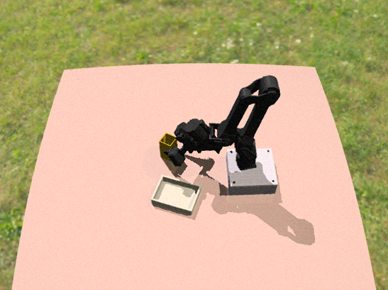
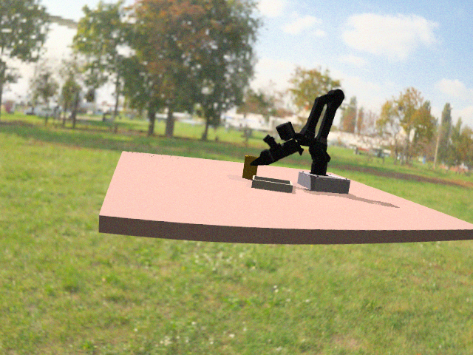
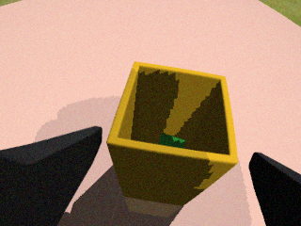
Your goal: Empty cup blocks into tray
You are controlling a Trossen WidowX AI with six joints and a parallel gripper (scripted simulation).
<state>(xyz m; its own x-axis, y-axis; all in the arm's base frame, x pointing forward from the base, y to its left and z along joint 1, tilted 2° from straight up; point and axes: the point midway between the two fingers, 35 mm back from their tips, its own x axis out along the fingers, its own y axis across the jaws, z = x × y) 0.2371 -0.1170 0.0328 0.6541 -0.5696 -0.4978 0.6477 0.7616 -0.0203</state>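
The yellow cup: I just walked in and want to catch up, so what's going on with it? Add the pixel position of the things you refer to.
The arm's open gripper [image 1: 176, 148] [image 3: 179, 147] is at the upright yellow cup [image 1: 168, 149] [image 2: 249, 167] [image 3: 157, 171], fingers either side, not gripping it. Something green [image 3: 172, 140] shows inside. The shallow tray [image 1: 175, 194] [image 2: 271, 186] sits nearby, with no blocks visible in it.

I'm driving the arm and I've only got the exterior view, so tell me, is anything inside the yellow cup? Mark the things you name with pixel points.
Observer: Yes, the wrist view shows something green low inside the yellow cup [image 1: 165, 151] [image 2: 249, 169] [image 3: 157, 171].
Operator: Are the fingers on both sides of it?
Observer: In the wrist view, one of the gripper's [image 1: 173, 146] [image 3: 176, 146] open fingers shows left of the cup and the other right, with table visible between each and the cup.
Operator: And inside the tray?
Observer: From the top, no block shows in the tray [image 1: 172, 193] [image 2: 272, 186], only its pale floor and a shadow.
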